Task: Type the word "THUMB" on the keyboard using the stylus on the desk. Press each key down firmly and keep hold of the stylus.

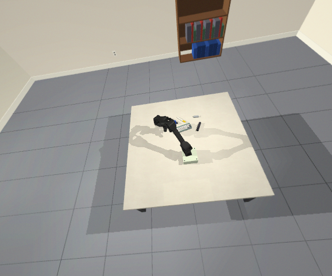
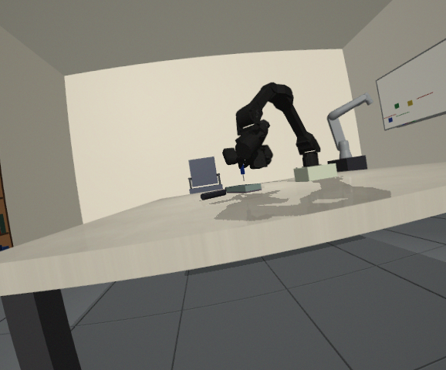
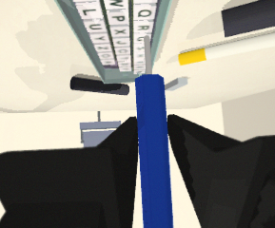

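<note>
My gripper (image 2: pixel 243 163) (image 3: pixel 151 123) is shut on the blue stylus (image 2: pixel 242 170) (image 3: pixel 154 166), which points down with its thin grey tip out beyond the fingers. The keyboard (image 2: pixel 243 188) (image 3: pixel 119 76) has a green-grey frame and rows of white lettered keys; it also shows in the top view (image 1: pixel 184 127), partly behind the arm. In the exterior view a small gap shows between the stylus tip and the keyboard. In the wrist view the tip overlaps the row with Q, R, G and S, beside the G. The nearer keys are cut off by that view's top edge.
A black cylinder (image 1: pixel 198 126) (image 2: pixel 213 194) (image 3: pixel 99 85) lies past the keyboard's end. A white marker with a yellow end (image 3: pixel 192 56), a small grey object (image 1: pixel 196 116) (image 3: pixel 176 85) and a dark block (image 3: pixel 256 18) lie along one side of the keyboard.
</note>
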